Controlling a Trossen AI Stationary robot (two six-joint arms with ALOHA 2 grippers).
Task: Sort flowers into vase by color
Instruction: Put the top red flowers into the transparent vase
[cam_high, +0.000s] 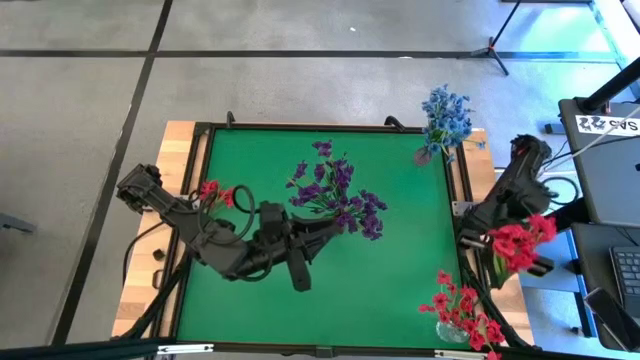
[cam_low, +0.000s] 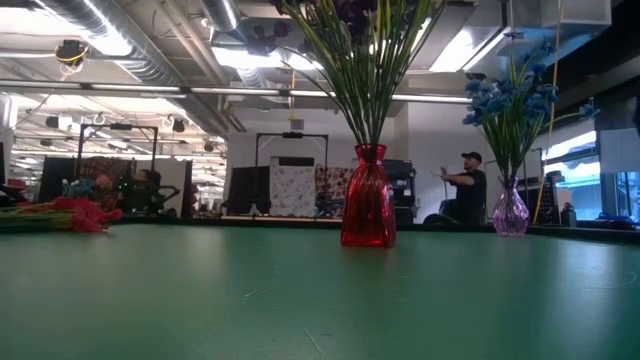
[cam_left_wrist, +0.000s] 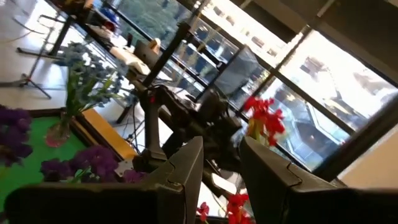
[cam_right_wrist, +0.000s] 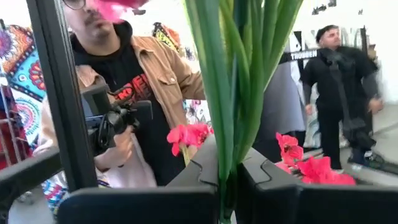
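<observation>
Purple flowers (cam_high: 335, 195) stand in a red vase (cam_low: 368, 210) at mid-table. Blue flowers (cam_high: 445, 115) stand in a purple vase (cam_low: 510, 212) at the far right corner. Red flowers (cam_high: 460, 305) fill a clear vase (cam_high: 452, 328) at the near right corner. More red flowers (cam_high: 215, 193) lie flat by the left edge. My left gripper (cam_high: 343, 224) hovers open beside the purple bunch, with nothing between its fingers (cam_left_wrist: 186, 168). My right gripper (cam_high: 497, 240) is shut on a red bunch (cam_high: 520, 245) over the table's right edge. My right gripper pinches a bundle of several green stems (cam_right_wrist: 229, 168) between its two fingers. The stems run on past the fingertips, with red blossoms (cam_right_wrist: 311, 163) around them. In the high view the bunch is lifted clear, above the table's right edge.
The green mat (cam_high: 260, 310) is bare along its near-left part. A black rim (cam_high: 180, 150) frames the table. A desk with a keyboard (cam_high: 625, 270) stands off to the right. People (cam_right_wrist: 124, 81) stand in the room beyond the table.
</observation>
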